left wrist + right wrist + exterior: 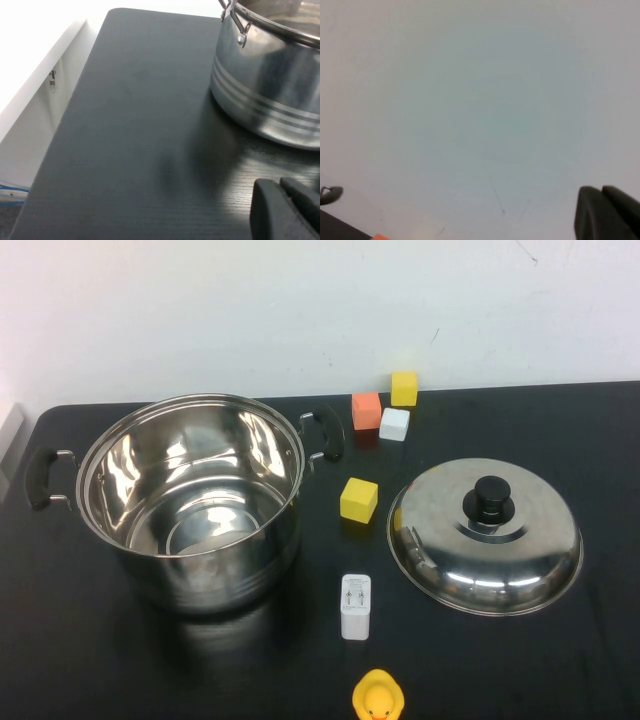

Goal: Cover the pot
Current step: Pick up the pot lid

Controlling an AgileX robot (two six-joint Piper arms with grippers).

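Note:
The pot [190,505], a big shiny steel one with two black side handles, stands open and empty on the left half of the black table. Its domed steel lid [520,550] with a black knob [491,495] lies flat on the table to the pot's right, apart from it. Neither arm shows in the high view. In the left wrist view my left gripper [281,184] is shut and empty, well above the table, short of the pot. My right gripper [601,191] is shut and empty too, facing the pale wall.
Between pot and lid sits a yellow cube [359,499]. Orange [366,410], white [394,424] and yellow [404,388] cubes stand at the back. A white charger [355,606] and a rubber duck [378,697] lie near the front edge.

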